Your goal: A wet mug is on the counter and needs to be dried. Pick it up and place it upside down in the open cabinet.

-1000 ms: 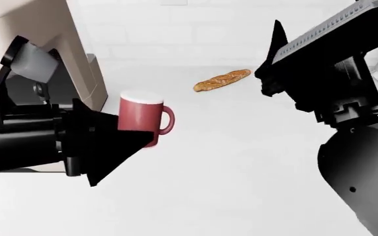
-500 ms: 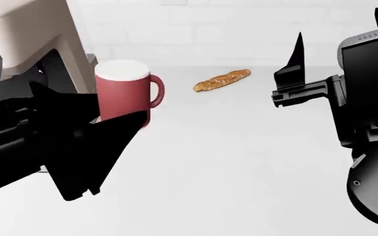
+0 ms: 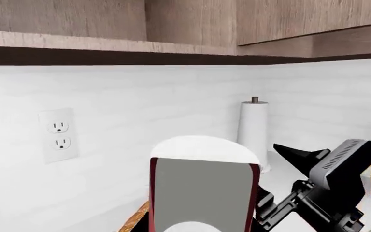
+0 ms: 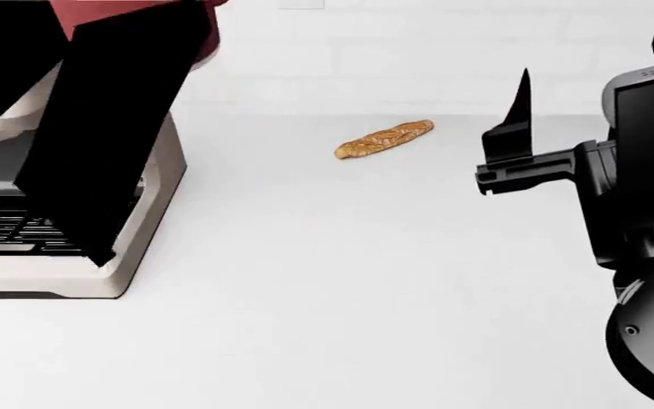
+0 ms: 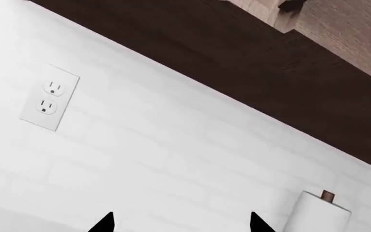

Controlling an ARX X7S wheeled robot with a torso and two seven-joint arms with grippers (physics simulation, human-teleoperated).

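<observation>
Smooth matt white counter (image 4: 339,281); crusty baguette (image 4: 384,139); wood-grain cabinets (image 3: 185,21).

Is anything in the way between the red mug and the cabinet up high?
Nothing visible blocks it. The left gripper holds the mug off the counter, with a wall outlet, a paper towel roll and a knife block showing below the cabinets.

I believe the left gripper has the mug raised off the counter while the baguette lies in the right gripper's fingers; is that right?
Not quite: the baguette lies on the counter, apart from the open, empty right gripper, as the head view shows. The left gripper does hold the mug raised.
</observation>
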